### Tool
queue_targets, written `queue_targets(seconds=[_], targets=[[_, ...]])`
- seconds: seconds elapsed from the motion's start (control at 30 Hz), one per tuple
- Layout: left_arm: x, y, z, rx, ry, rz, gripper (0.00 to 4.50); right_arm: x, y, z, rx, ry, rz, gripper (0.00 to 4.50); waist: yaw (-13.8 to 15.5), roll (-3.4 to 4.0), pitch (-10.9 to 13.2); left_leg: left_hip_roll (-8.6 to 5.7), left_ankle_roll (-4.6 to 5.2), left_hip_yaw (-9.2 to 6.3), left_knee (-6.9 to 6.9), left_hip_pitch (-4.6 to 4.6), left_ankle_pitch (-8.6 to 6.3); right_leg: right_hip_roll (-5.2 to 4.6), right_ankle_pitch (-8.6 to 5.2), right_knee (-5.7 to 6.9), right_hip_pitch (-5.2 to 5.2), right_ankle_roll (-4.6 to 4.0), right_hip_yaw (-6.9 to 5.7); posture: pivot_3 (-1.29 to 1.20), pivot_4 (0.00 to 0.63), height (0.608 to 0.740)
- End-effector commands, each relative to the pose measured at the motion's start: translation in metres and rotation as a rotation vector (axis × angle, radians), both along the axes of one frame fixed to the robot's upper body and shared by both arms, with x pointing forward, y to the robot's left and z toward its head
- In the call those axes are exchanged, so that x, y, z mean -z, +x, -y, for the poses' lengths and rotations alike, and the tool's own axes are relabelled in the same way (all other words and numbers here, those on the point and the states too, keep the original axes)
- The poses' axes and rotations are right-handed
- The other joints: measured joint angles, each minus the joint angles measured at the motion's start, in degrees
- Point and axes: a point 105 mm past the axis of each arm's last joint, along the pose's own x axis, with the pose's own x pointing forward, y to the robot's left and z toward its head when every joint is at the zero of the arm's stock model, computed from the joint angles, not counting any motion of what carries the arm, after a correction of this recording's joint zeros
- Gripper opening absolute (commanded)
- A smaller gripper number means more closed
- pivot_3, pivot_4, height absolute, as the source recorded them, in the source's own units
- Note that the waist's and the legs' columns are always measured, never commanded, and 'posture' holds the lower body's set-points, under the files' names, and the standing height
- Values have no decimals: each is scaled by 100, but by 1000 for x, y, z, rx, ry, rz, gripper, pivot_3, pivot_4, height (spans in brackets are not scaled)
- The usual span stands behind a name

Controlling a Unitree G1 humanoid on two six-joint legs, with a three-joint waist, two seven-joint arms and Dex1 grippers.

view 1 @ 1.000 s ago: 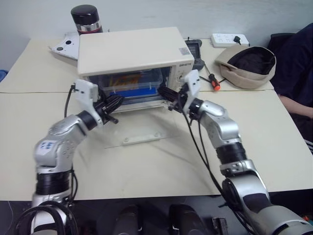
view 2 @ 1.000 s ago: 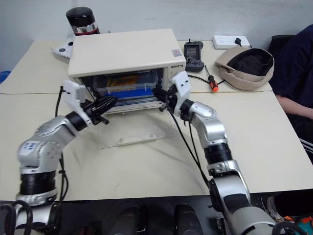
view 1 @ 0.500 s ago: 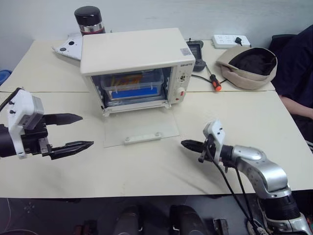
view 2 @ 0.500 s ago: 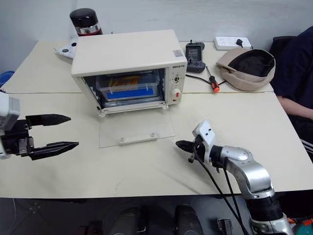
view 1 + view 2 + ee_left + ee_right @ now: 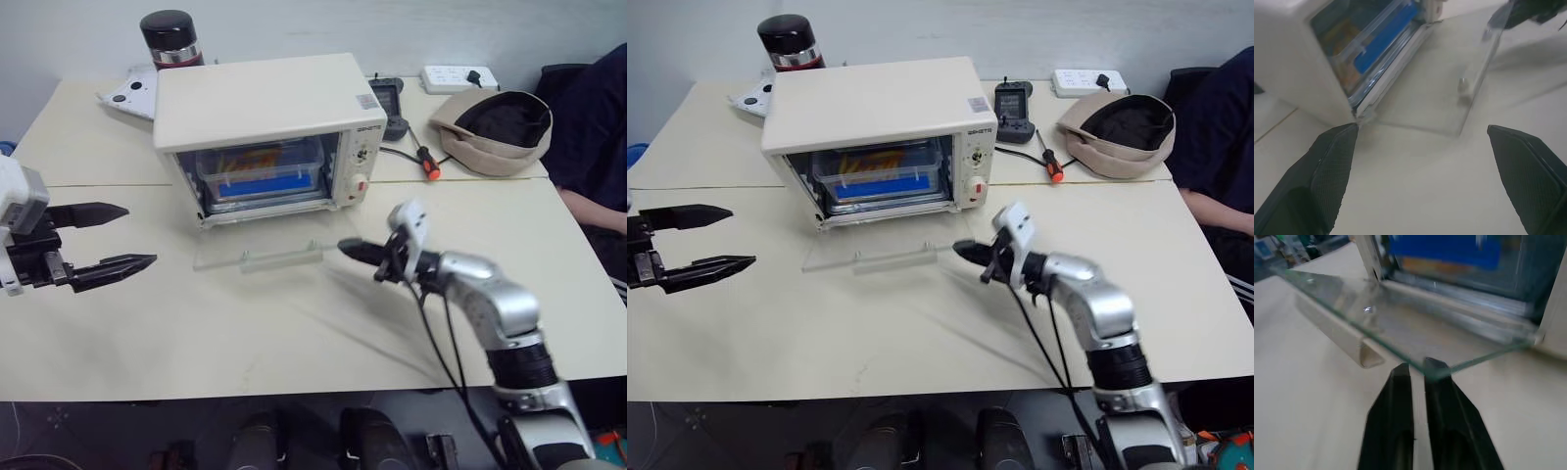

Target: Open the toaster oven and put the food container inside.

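Observation:
The cream-white toaster oven (image 5: 260,103) stands mid-table with the food container (image 5: 260,174) inside it, clear with blue and yellow pieces showing through. The oven's glass door (image 5: 220,257) is tilted partly up off the table, its white bar handle (image 5: 281,258) along the front edge. My right gripper (image 5: 343,246) is shut, and its tips touch the door's front right corner (image 5: 1469,363). My left gripper (image 5: 140,235) is wide open and empty, far to the left of the oven. The left wrist view shows the container (image 5: 1383,39) and the door (image 5: 1444,83) ahead.
Behind the oven stand a black-lidded canister (image 5: 169,34) and a white device (image 5: 132,95). To its right lie a handheld remote (image 5: 390,98), a red-handled screwdriver (image 5: 426,162), an upturned cap (image 5: 495,122) and a power strip (image 5: 458,76). A person (image 5: 598,127) sits at the far right.
Both grippers have left the oven's mouth. The left one opened wide and drew away to the left. The right one came to the door's corner, and the door's front edge has risen off the table.

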Motion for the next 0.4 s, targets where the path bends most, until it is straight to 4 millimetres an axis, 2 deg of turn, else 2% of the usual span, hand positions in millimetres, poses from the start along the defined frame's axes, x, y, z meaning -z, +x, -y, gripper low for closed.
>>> queue_targets(seconds=[0.03,0.13,0.2,0.23,0.33,0.4], targets=[[-25,-6,-19,-46,6,71,4500,-49,-24,31,-115,-2,37,1598,15,1,1,-1,5,1,3,-2,-4,-4,0,-2,1,0,0,0,150,740],[-38,-16,-30,-52,-31,61,4500,-80,-41,64,-163,-61,19,2638,2,3,3,-4,17,4,6,-5,-11,-9,2,-36,10,4,-2,0,150,740],[-49,-20,-39,-64,-43,82,4500,-97,-41,88,-123,-48,-26,3239,-13,3,3,-3,19,7,2,-3,-14,-9,2,-47,13,5,-3,0,150,740],[-53,-21,-40,-67,-45,90,4500,-102,-41,94,-110,-39,-38,3596,-22,3,3,-2,18,7,6,0,-17,-10,2,-51,12,5,-3,0,150,740],[-61,-21,-39,-57,-71,119,4500,-97,-31,100,-55,-81,1,4472,-81,2,2,5,10,13,-2,10,-19,-8,1,-54,13,2,1,0,150,740],[-58,-20,-35,-47,-71,117,4500,-90,-26,99,-31,-112,32,4472,-97,5,4,6,5,15,-4,9,-18,-8,0,-47,9,1,3,0,150,740]])
